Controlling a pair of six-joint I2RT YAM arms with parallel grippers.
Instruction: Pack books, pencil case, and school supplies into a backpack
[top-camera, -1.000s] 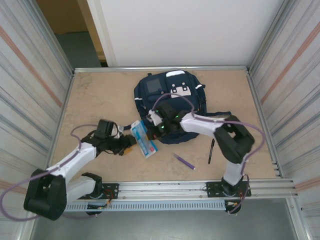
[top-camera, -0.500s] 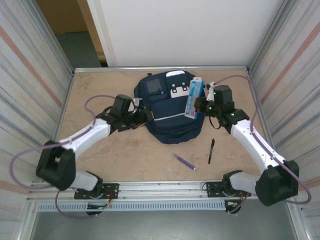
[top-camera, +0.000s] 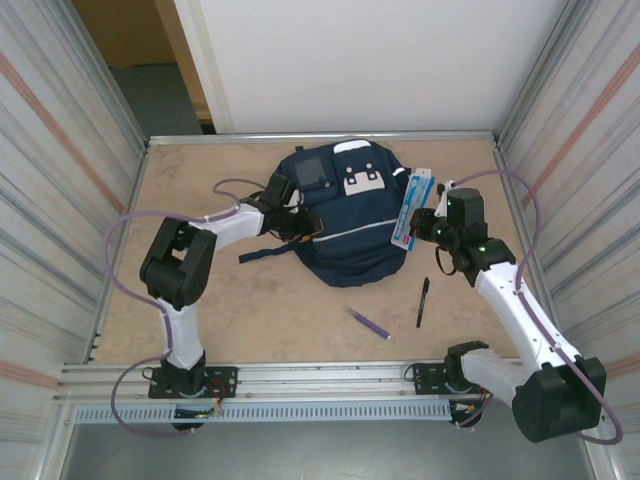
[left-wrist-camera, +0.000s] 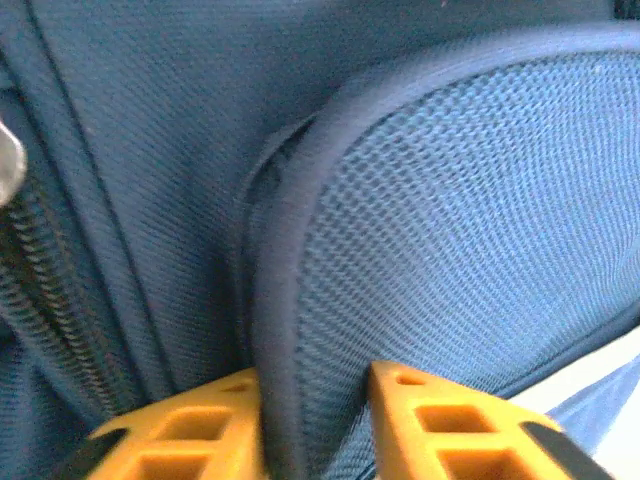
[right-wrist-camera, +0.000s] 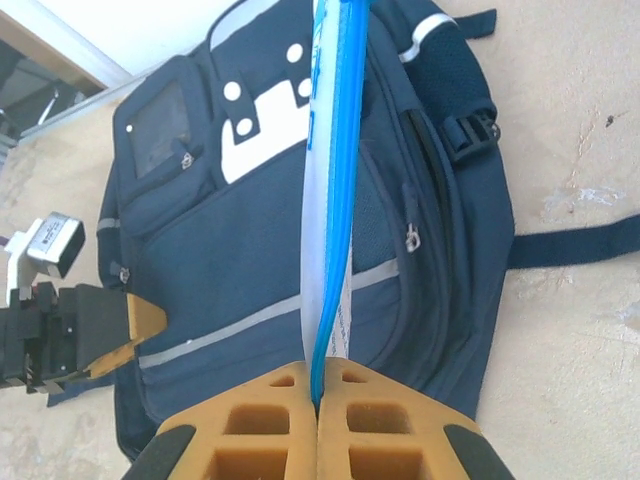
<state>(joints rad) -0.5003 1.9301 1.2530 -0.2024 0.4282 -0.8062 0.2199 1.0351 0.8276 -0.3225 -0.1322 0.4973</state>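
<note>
The navy backpack (top-camera: 345, 215) lies flat in the middle of the table. My left gripper (top-camera: 299, 230) is at its left side, jaws pinched on a padded mesh fold of the backpack (left-wrist-camera: 420, 230), the orange fingers (left-wrist-camera: 440, 425) on either side of it. Off the pack's right side, my right gripper (top-camera: 424, 224) is shut on the bottom edge of the light-blue-and-white booklet (top-camera: 413, 208), which the right wrist view shows edge-on (right-wrist-camera: 326, 200) over the backpack (right-wrist-camera: 230, 260). A black pen (top-camera: 423, 300) and a purple pen (top-camera: 370, 322) lie on the table in front. The pencil case is out of view.
A dark strap (top-camera: 262, 253) trails from the pack's left front, another strap (right-wrist-camera: 575, 245) runs off to its right. Corrugated metal walls close in both sides, and a metal rail (top-camera: 330, 375) runs along the near edge. Bare tabletop (top-camera: 200, 290) lies front left.
The left arm swung from the front left to the pack's left side and closed on its fabric. The right arm carried the booklet from the pack's front to its right side.
</note>
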